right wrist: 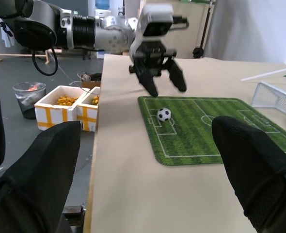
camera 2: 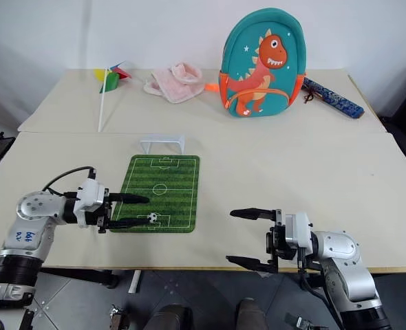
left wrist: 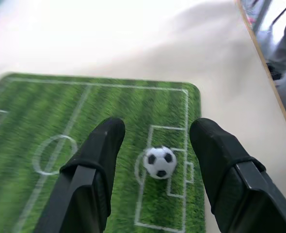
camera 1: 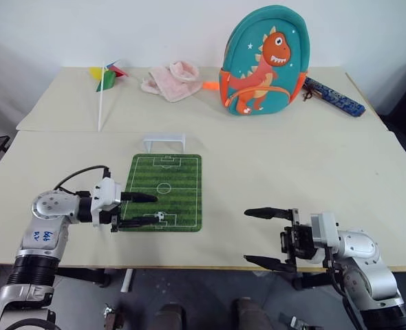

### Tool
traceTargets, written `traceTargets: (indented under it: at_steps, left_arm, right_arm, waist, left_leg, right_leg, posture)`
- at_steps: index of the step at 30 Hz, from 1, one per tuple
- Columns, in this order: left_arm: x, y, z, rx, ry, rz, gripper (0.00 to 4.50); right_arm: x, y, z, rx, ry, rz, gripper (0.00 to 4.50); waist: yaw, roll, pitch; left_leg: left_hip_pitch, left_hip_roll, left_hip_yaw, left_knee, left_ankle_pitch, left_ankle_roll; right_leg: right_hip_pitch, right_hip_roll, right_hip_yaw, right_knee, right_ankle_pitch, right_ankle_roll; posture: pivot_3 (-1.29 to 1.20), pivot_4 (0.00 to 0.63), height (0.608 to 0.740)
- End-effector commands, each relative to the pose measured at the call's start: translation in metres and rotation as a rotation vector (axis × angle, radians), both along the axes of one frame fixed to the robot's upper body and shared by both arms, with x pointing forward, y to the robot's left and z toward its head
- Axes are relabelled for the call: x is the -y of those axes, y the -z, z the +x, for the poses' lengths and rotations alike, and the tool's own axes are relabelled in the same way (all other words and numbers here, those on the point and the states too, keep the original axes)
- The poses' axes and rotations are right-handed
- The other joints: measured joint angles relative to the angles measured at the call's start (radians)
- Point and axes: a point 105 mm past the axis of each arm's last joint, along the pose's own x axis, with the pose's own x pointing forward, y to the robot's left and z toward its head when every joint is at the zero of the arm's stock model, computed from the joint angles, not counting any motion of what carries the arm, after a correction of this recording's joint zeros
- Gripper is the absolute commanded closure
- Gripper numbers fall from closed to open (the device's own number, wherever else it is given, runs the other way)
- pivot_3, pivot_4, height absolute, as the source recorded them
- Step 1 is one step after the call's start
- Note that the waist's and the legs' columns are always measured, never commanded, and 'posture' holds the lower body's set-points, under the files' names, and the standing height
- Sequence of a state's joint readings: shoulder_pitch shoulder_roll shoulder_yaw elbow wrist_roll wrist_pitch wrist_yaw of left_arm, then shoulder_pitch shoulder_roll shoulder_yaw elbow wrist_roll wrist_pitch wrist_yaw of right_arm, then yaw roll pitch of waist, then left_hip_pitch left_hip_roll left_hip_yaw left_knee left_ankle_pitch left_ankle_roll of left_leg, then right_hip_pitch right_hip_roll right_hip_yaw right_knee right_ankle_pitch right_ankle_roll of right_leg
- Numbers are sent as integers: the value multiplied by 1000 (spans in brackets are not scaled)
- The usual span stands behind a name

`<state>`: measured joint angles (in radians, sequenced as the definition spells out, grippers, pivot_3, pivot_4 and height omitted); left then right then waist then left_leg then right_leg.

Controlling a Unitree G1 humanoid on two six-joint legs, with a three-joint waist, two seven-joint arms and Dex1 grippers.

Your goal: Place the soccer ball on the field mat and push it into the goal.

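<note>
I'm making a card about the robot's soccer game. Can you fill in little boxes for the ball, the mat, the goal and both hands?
ball: soccer ball lies on the near penalty area, free
mat: field mat flat on the table
goal: goal stands beyond the far end, empty
left hand: left hand open, fingers either side of the ball
right hand: right hand open, holding nothing
</note>
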<state>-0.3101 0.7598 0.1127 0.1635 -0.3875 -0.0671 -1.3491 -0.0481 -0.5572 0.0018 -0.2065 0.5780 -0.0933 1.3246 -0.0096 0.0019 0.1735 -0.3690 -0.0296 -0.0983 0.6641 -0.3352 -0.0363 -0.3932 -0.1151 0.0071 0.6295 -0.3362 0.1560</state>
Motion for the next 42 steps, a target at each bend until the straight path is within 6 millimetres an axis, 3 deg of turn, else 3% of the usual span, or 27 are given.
traceTargets:
  at_steps: [1,6,11,17,29,34,39,42]
  left_arm:
    - [-12,-14,-24,11,6,14,1871]
    - [-20,13,-53,-93,-3,55,3010]
    - [-10,41,-51,-115,-23,23,4472]
    - [15,37,-30,-110,33,-27,4472]
    - [9,47,-7,-130,-5,38,4472]
    - [18,45,8,-117,-19,2,4472]
    - [24,42,29,-105,-81,-45,4472]
    - [16,31,61,-38,-278,-116,4472]
  right_arm:
    - [-2,-3,-3,11,-18,12,0]
    - [6,-12,5,65,21,17,0]
    - [10,-13,4,67,28,-1,0]
    - [9,-8,2,36,29,-7,0]
    - [4,-6,1,43,65,10,0]
    - [6,-5,5,49,99,5,0]
    - [7,-3,11,61,176,4,0]
    - [13,-6,28,94,315,34,0]
  waist:
    - [-5,0,0]
    - [-7,1,0]
    - [14,1,0]
    - [17,0,0]
    - [7,0,0]
    - [10,0,0]
    - [8,0,0]
    - [7,0,0]
  left_leg:
    - [0,0,0,0,0,0]
    - [0,1,0,-1,0,0]
    - [0,1,-1,0,0,0]
    - [0,-1,0,0,0,0]
    - [1,-1,0,0,0,0]
    - [0,-2,0,1,0,0]
    - [0,-2,0,1,0,0]
    - [0,-2,0,1,0,0]
  right_leg:
    - [0,0,0,0,0,0]
    - [1,-1,0,-1,0,0]
    - [1,-1,0,-2,0,0]
    - [1,0,0,-1,0,0]
    - [1,0,0,0,0,0]
    - [1,-1,0,0,0,0]
    - [0,0,-1,1,0,0]
    - [0,0,0,1,0,0]
  posture:
    - [0,150,740]
    - [0,150,740]
    - [0,150,740]
    - [0,150,740]
    - [0,150,740]
    - [0,150,740]
    - [0,150,740]
    - [0,150,740]
